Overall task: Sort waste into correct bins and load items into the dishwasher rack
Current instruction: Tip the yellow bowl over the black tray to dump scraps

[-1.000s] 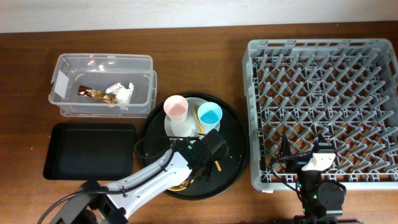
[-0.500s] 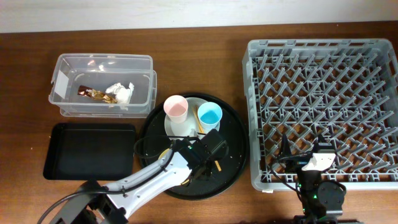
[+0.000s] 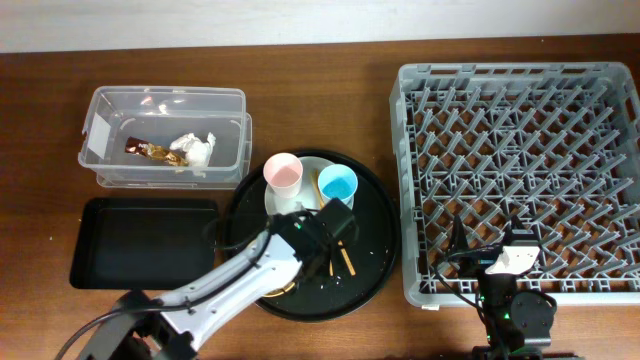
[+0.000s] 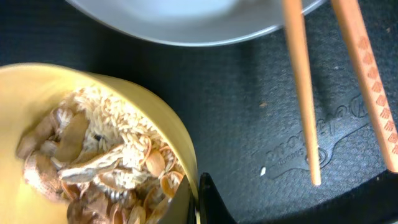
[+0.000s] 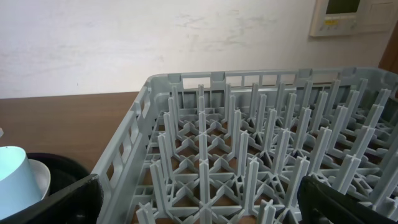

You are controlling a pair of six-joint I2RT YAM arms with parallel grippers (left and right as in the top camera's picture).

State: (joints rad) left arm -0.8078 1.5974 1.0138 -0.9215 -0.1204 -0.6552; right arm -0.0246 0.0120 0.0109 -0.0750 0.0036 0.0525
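"Where does the yellow bowl (image 4: pixel 163 124) sit?"

"On the round black tray (image 4: pixel 249 112), the left claw (image 4: pixel 196 196) pinched onto its rim. It looks stiff, but it is heaped with loose food scraps (image 4: pixel 106 162) and will likely spill if tipped."

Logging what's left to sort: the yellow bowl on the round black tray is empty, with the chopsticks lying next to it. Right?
Not empty: the left wrist view shows the yellow bowl holding rice-like food scraps. It does sit on the round black tray, with the chopsticks lying next to it.
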